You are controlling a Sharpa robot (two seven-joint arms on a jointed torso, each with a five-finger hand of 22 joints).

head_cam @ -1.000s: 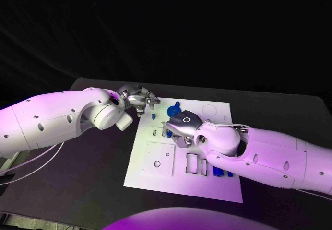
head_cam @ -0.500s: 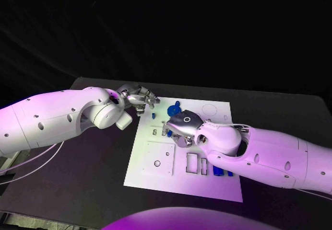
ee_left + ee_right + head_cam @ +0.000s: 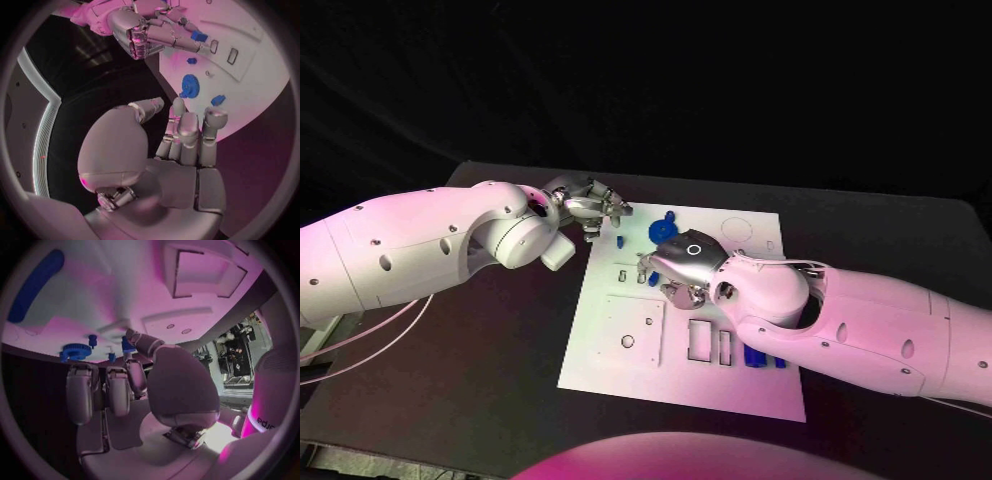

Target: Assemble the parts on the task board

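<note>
1. I see the flat white rectangular task board [image 3: 678,375] lying in the middle of the black table [image 3: 906,240].
2. My left silver hand [image 3: 589,210] hovers just off the board's far left corner; in the left wrist view its fingers [image 3: 187,132] are partly curled, and it holds nothing.
3. My right silver hand [image 3: 678,272] is over the middle of the board. In the right wrist view its thumb and a finger are curled near a small blue part [image 3: 128,346], above the board.
4. A round blue gear-shaped part [image 3: 662,231] lies on the board's far end, between the two hands.
5. More small blue parts [image 3: 762,357] sit near the board's right edge, beside the rectangular slots [image 3: 711,341].
</note>
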